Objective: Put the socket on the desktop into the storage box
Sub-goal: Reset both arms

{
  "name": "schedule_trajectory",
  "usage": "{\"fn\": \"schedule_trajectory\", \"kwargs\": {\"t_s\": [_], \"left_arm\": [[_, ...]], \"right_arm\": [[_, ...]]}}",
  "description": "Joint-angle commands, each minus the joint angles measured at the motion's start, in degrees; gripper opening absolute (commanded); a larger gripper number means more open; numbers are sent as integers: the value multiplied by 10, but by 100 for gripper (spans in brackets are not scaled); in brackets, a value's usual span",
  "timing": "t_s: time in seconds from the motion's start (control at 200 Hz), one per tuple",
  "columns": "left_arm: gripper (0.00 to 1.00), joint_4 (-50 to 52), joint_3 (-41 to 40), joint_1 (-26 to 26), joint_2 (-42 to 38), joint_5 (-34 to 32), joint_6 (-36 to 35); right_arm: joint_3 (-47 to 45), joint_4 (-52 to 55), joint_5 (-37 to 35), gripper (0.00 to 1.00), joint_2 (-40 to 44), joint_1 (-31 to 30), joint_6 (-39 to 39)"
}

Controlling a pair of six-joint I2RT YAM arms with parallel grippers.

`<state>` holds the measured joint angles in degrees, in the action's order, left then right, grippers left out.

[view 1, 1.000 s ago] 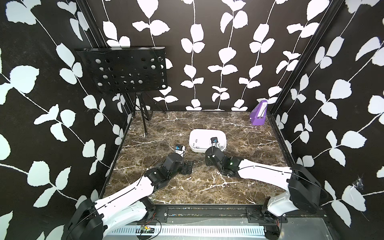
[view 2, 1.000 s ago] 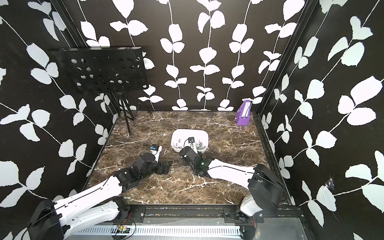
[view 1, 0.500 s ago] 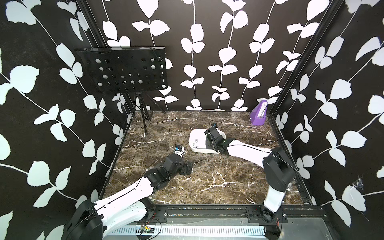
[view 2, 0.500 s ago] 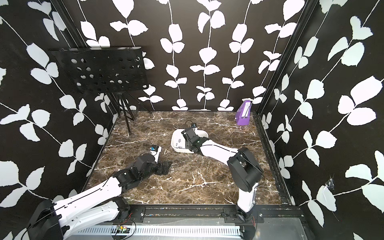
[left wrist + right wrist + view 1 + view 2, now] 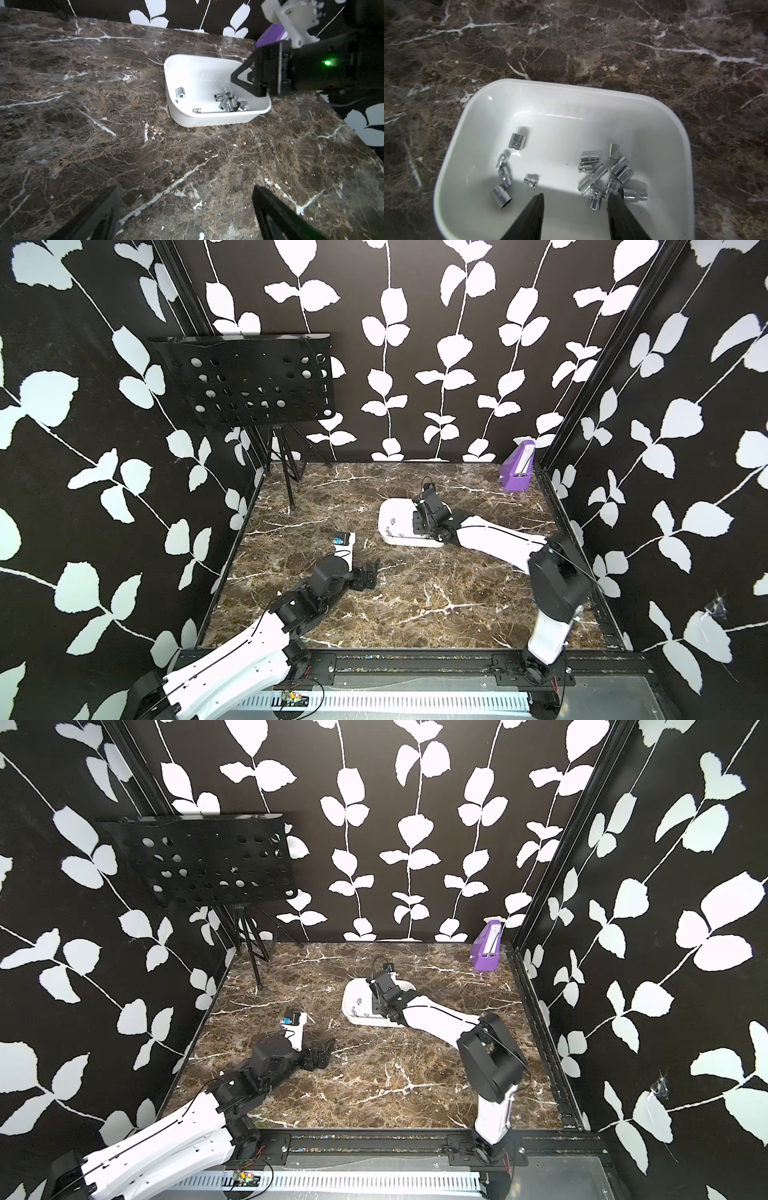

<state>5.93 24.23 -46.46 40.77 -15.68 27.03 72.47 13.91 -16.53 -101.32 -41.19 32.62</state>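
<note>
Right hand: the right hand (image 5: 575,195) is hanging over the storage box (image 5: 571,87) with its two black fingers (image 5: 529,218) standing apart and gripping nothing. A second ago they were nearly together at the box's near rim.
Right arm: it is now reaching further across the worktop (image 5: 415,601), and its elbow is standing higher than a second ago.
Sockets: the chrome sockets (image 5: 608,176) are lying loose on the box floor, most in a touching heap by one finger and a few scattered by the other. I cannot tell which one came in last.
Left hand: the left hand (image 5: 186,187) is moving well above bare worktop, fingers apart and gripping nothing. It is a little higher and further left than a second ago, well apart from the box.
Right wrist view only: it is showing every socket singly, some lying flat and some tilted.
Left wrist view only: it is showing the right hand from the side, above the box's far corner.
Top views only: both are showing the music stand (image 5: 245,381) at the far left and the purple box (image 5: 517,472) in the far right corner. The sockets are showing there as small glints at most.
</note>
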Motion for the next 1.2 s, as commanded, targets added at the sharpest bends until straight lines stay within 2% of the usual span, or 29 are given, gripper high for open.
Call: {"fn": "schedule_trajectory", "kwargs": {"t_s": [0.0,0.185,0.255,0.29,0.355,0.445,0.525,0.57,0.655,0.71,0.765,0.78,0.84,0.885,0.975,1.06,1.195], "left_arm": [[99,10,-11,-2,-42,-46,-9],[99,26,-11,-2,-111,-86,-22],[99,4,-8,-2,-115,-76,-45],[99,0,3,-1,-111,-74,-55],[99,14,40,-2,-93,-96,-69],[99,27,96,-2,-58,-149,-84],[99,-15,115,-2,-25,-197,-128],[99,-61,111,-1,-4,-255,-155],[99,-172,97,5,43,-364,-225],[99,-218,96,23,78,-393,-266],[99,-207,110,57,111,-371,-272],[99,-200,114,81,119,-364,-269],[99,-179,117,131,146,-352,-238],[99,-192,104,161,162,-351,-241],[99,-276,49,199,189,-361,-280],[99,-345,-1,237,219,-308,-300],[99,-333,3,275,285,-324,-349]], "right_arm": [[-61,-24,-16,57,101,2,-24],[-173,-70,-51,69,286,2,-66],[-197,-65,-88,74,342,1,-92],[-206,-58,-115,79,365,1,-102],[-224,-54,-178,99,404,1,-123],[-272,-93,-264,99,449,1,-180],[-325,-165,-327,99,481,1,-265],[-365,-237,-345,99,492,4,-324],[-439,-363,-317,99,498,12,-443],[-468,-410,-302,99,490,25,-465],[-476,-414,-294,100,478,54,-448],[-477,-410,-288,99,475,63,-444],[-485,-407,-243,99,453,104,-434],[-497,-418,-218,99,432,130,-441],[-524,-460,-203,99,391,171,-459],[-541,-500,-200,100,366,208,-420],[-560,-503,-157,99,353,259,-395]]}}
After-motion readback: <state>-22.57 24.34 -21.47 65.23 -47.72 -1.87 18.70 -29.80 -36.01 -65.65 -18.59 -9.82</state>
